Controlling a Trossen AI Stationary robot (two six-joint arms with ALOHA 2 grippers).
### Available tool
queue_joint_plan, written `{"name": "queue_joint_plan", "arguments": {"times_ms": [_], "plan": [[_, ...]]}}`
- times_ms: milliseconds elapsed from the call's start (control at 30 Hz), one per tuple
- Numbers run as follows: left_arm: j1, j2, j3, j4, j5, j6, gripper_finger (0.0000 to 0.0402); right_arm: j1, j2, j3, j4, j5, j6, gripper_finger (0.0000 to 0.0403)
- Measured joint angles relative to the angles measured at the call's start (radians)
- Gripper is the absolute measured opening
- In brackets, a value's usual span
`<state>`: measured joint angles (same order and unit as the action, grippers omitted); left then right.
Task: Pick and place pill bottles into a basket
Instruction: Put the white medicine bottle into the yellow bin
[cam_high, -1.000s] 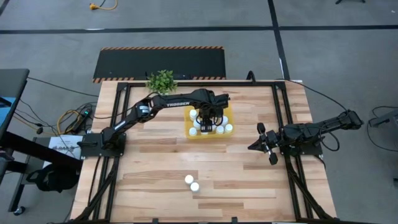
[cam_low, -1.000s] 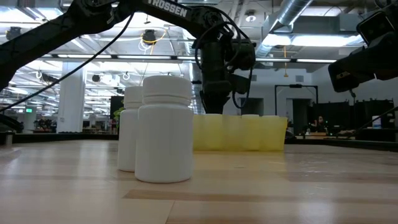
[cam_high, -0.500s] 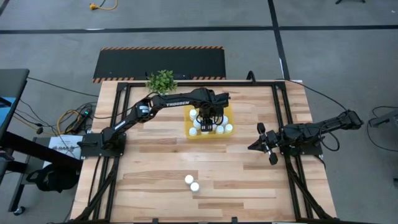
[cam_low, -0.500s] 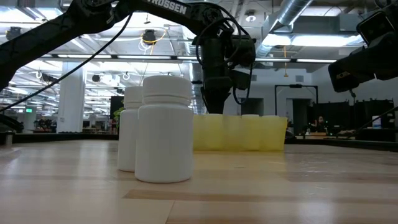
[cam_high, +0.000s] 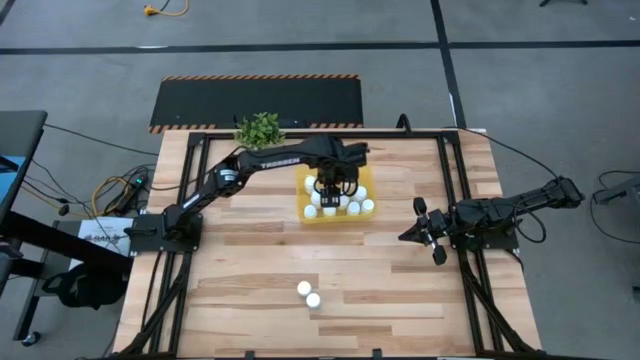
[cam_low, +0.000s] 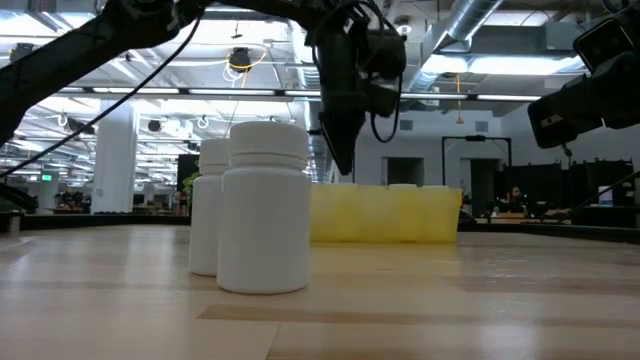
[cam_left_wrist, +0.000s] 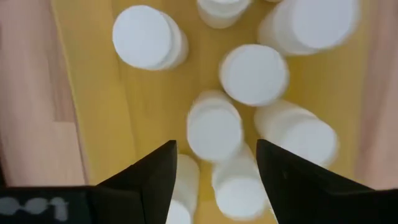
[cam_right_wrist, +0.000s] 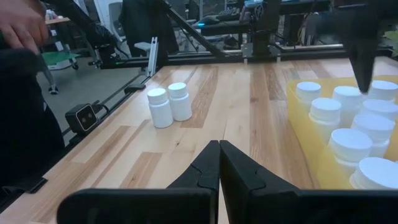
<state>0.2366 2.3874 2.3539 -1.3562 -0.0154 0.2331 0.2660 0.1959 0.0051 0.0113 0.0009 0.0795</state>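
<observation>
The left gripper (cam_high: 331, 185) hangs over the yellow basket (cam_high: 303, 212), its two dark fingers (cam_left_wrist: 146, 180) parted a little and holding nothing; through the left wrist camera the gap between them frames white caps below, and in the low view the fingers (cam_low: 340, 140) point down clear above the basket's rim (cam_low: 385, 215). The basket sits on the far middle of the table (cam_high: 250, 260), and the pill bottles in it (cam_high: 340, 205) stand upright and crowded, several touching; about nine caps can be counted from above, though the arm covers part of the cluster, so the exact number cannot be told. Well apart from the basket, near the front edge of the table, two more pill bottles (cam_high: 307, 293) stand upright just beside each other; in the low view the same pair (cam_low: 262, 208) fills the foreground. One small green plant (cam_high: 260, 129) stands at the far left edge of the table, near the left arm's elbow. The right gripper (cam_high: 424, 232) waits low over the right side of the table, its fingers (cam_right_wrist: 217, 165) pressed fully together and empty, pointing toward the table's middle.
</observation>
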Motion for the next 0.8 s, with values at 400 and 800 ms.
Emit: {"name": "queue_joint_plan", "arguments": {"times_ms": [400,800], "plan": [[-0.083,-0.204,-0.001,-0.227,0.018,-0.047,0.0208,0.0,0.0,0.0,0.0,0.0,0.0,0.0001],[-0.319,-0.815,-0.635,-0.072,-0.069,-0.404,0.0208,0.0,0.0,0.0,0.0,0.0,0.0,0.0001]]}}
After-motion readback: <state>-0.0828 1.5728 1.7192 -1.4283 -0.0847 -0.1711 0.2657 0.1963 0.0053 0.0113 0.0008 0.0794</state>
